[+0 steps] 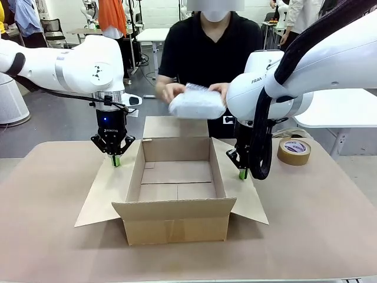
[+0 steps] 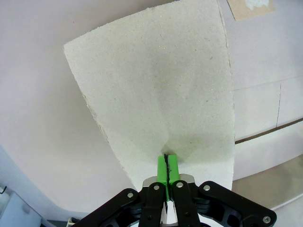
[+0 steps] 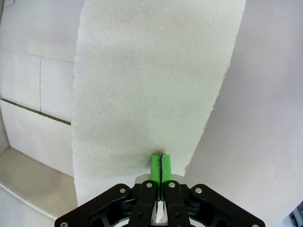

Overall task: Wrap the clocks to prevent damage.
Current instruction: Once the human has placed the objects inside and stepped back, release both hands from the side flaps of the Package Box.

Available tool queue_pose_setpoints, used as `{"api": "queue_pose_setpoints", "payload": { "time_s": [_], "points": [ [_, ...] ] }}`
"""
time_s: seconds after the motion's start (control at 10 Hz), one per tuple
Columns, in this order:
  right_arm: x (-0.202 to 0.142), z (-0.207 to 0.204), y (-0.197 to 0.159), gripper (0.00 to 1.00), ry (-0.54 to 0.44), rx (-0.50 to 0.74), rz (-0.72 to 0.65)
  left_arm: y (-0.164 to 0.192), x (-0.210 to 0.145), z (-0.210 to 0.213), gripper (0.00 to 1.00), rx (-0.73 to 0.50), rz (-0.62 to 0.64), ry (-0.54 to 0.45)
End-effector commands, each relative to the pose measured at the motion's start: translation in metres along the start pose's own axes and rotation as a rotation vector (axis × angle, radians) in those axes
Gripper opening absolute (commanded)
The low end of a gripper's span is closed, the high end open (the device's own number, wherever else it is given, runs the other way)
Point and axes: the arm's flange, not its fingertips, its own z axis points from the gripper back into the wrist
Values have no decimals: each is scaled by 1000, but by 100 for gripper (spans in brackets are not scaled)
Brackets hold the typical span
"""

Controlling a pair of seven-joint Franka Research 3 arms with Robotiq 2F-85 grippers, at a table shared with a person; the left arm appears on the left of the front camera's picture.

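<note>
Steadiness first: hold the left flap (image 1: 106,191) and right flap (image 1: 250,203) outward and low, leaving the box (image 1: 177,221) mouth free for the wrapped bundle (image 1: 197,103) in the person's hands (image 1: 169,92) above the far wall. Pressed shut on top of each flap with left claw (image 1: 116,160) and right claw (image 1: 242,174), both pointing straight down.

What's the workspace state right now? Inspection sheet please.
Surface: brown table, no spills seen.
Job's things: open cardboard box mid-table, nothing inside; the person's hands hold a white wrapped bundle above its far edge.
Clutter: tape roll on the table, right side.
Grippers: left gripper shut, pressing on left flap; right gripper shut, pressing on right flap.
Cables: black hose loops down the right arm.
Surroundings: white tables, people behind.
</note>
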Motion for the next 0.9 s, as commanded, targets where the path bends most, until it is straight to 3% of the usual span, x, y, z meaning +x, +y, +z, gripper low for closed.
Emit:
{"api": "queue_pose_setpoints", "payload": {
  "time_s": [0.0, 0.8],
  "points": [
    [-1, -2, 0, 1, 10, 2, -2, 1, 0, -1, 0, 4, -1, 4],
    [-1, -2, 0, 1, 10, 2, -2, 1, 0, -1, 0, 4, -1, 4]
  ]
}}
